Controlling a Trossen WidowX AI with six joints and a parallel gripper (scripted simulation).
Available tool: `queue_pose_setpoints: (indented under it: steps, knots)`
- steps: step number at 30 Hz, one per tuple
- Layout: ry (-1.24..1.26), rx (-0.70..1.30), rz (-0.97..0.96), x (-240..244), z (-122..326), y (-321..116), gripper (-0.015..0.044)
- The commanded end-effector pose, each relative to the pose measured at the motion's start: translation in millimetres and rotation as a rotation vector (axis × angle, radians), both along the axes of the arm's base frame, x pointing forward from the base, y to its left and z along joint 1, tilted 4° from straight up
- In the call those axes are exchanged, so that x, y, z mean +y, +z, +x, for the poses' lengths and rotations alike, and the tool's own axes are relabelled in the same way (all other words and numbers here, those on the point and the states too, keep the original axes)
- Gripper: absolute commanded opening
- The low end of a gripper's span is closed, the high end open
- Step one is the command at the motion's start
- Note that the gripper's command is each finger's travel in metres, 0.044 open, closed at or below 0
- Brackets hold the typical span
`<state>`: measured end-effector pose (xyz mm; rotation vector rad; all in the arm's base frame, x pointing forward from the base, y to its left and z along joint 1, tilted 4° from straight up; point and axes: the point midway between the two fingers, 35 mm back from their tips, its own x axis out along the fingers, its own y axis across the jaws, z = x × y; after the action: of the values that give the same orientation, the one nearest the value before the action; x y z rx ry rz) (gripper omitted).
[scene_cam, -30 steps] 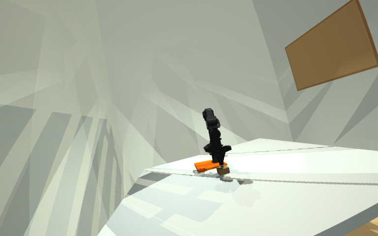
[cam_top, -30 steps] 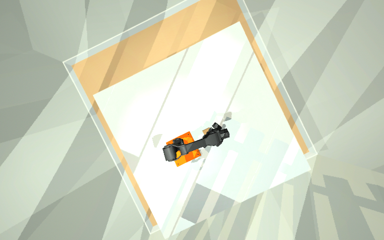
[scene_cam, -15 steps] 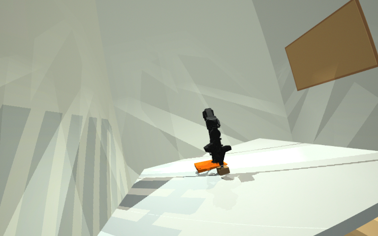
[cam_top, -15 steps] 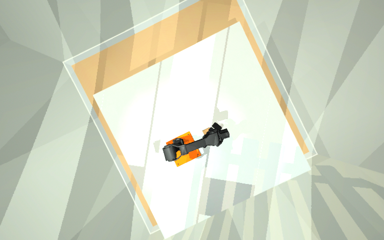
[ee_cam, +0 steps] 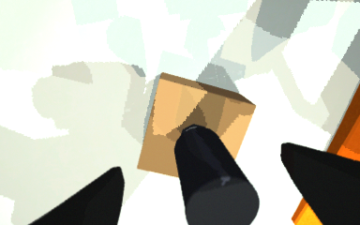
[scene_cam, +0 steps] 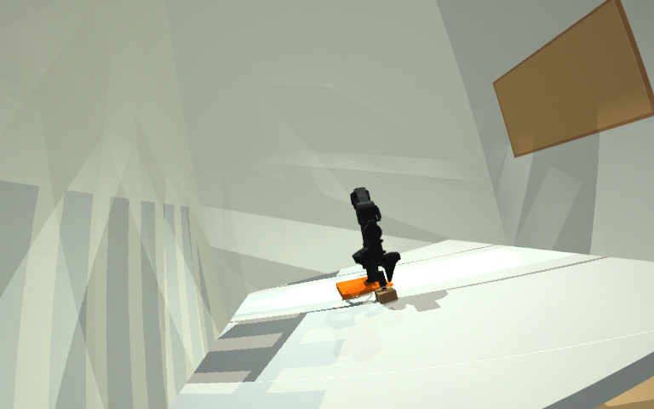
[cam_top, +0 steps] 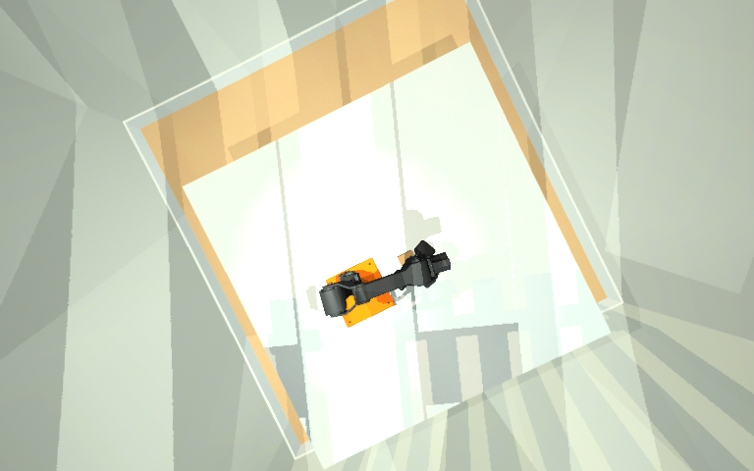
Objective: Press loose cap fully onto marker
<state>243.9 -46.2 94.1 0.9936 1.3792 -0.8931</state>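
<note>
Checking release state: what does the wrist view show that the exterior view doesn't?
Wrist only: the dark cap standing over the tan holder block, with the two fingers spread wide on either side, apart from it. The gripper is open and holds nothing. Whether the cap is fully seated cannot be told.

Exterior only: the whole arm reaching down from above, and a brown panel high on the right.

Both: the white table, the holder block and the orange base plate beside it.
</note>
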Motion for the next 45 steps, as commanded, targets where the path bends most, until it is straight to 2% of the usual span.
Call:
queue_pose_setpoints:
  steps: [1,6,11,14,24,28,45]
  knots:
    - [0.0,0.0,0.0,-0.8,0.9,7.9,0.044]
    - [0.0,0.0,0.0,-4.7,0.0,66.6,0.044]
    - [0.0,0.0,0.0,-5.0,-1.2,74.7,0.044]
    - [0.142,-0.009,-0.002,-4.9,-1.6,73.4,0.0361]
    - [1.093,-0.069,-0.015,-4.6,-4.4,64.4,0.0099]
    - [1.156,-0.073,-0.016,-4.6,-4.6,63.8,0.0]
    - [1.156,-0.073,-0.016,-4.2,-4.4,58.0,0.0]
